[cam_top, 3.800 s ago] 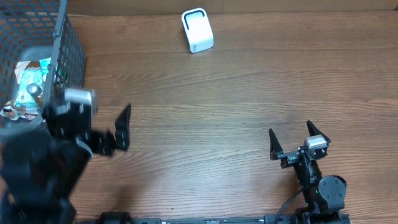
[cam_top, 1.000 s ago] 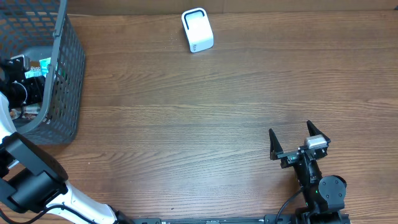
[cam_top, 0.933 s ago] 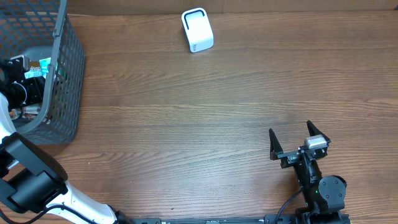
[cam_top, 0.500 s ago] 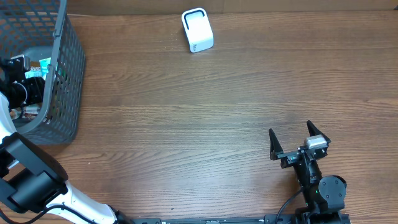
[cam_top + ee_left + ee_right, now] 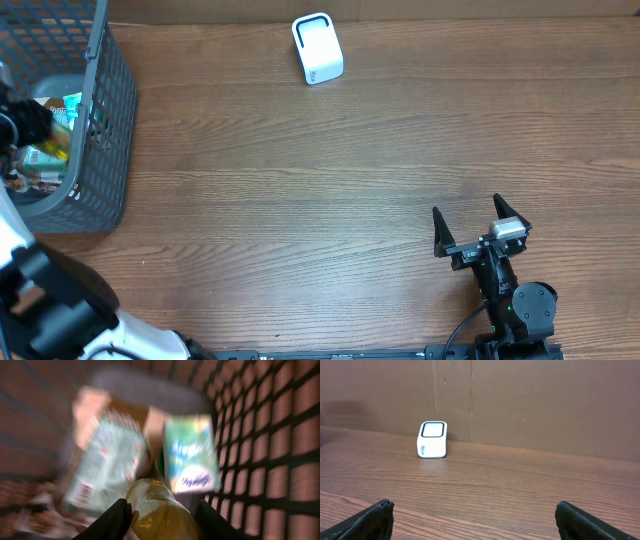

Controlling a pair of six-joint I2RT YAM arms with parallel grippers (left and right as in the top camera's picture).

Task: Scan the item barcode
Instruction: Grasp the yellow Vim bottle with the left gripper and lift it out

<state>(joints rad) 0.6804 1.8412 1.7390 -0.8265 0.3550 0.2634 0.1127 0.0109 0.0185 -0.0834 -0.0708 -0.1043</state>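
We have the left gripper (image 5: 162, 521) down in the grey basket (image 5: 100, 130), far left, fingers pinching a yellowish bottle (image 5: 159, 507) to lift toward the white scanner (image 5: 318, 48), far centre. The right gripper (image 5: 468, 215) sits wide, near right.

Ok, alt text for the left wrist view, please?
Blurred close-up inside a grey mesh basket: the left gripper straddles a shiny yellowish item. Beyond it lie a green-and-white packet and a paler packet.
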